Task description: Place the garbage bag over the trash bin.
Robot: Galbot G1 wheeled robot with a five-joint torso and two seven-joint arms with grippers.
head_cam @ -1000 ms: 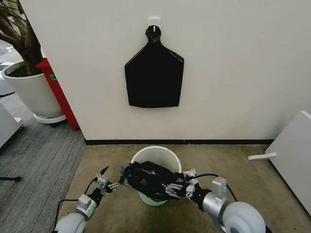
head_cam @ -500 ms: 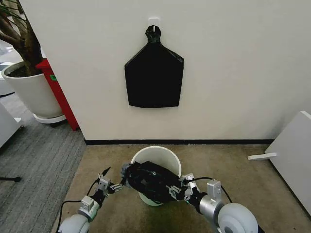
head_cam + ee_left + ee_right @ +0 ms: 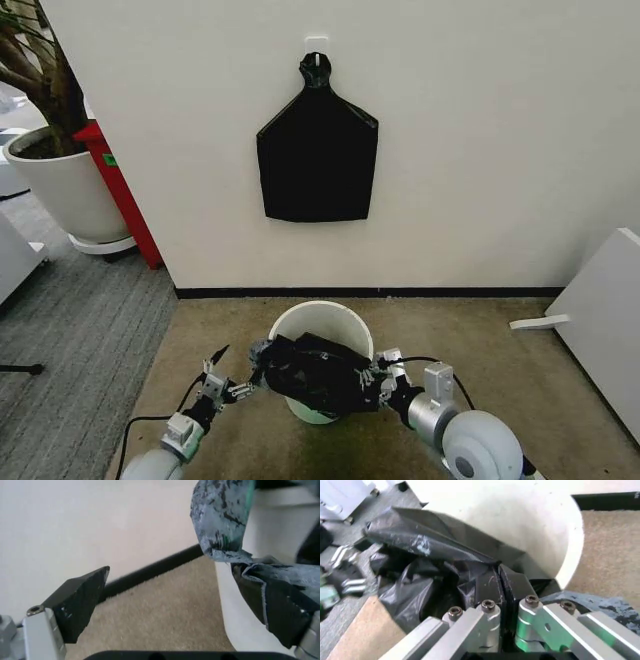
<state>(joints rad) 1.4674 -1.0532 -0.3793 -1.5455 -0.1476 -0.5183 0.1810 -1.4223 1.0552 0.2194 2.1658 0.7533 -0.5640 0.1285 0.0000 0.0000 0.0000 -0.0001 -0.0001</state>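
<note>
Scene framing is unchanged over the last second: the flat black bag bundle (image 3: 317,150) hangs on the wall, the white plant pot (image 3: 62,186) stands at far left, and the trash bin (image 3: 322,318) sits on the tan carpet (image 3: 470,340) just below the wall's baseboard. The change is in the load: the garbage bag (image 3: 318,374) now sits slightly farther over the bin's near rim than a second ago, bunched over the front half of the mouth, with the far half of the rim still bare. The right gripper (image 3: 372,382) has drawn in toward the bin's right side and, per the right wrist view, its jaws are clamped tight on a fold of bag (image 3: 427,573) just inside the bin wall (image 3: 530,525). The left gripper (image 3: 232,386) has eased back and holds wide apart; one finger (image 3: 280,607) has film draped on it, not pinched. Judgement: bag is at the bin but unopened; the mouth still needs spreading around the rim.
</note>
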